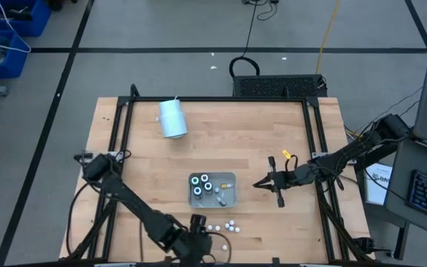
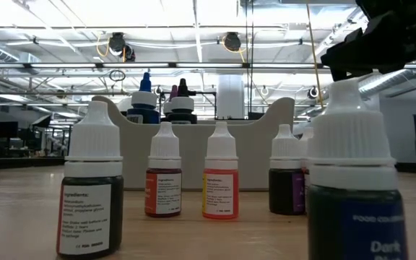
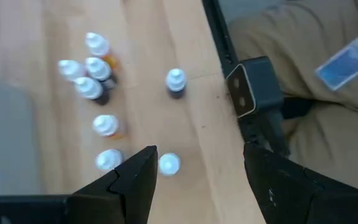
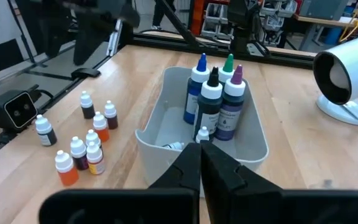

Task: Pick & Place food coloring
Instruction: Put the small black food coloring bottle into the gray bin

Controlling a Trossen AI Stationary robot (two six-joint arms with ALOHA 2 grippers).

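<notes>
We see four tall bottles (image 4: 213, 93) standing in the grey tray (image 4: 253, 149) — small dropper bottles (image 4: 82, 146) wait outside; left gripper (image 3: 194, 180) released above them, right gripper (image 4: 201, 168) clenched empty.

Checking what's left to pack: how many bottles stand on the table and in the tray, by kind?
Small white-capped bottles on the table: 8
Tall bottles in the grey tray: 4
Small white-capped bottle in the tray: 1
Total standing: 13
</notes>
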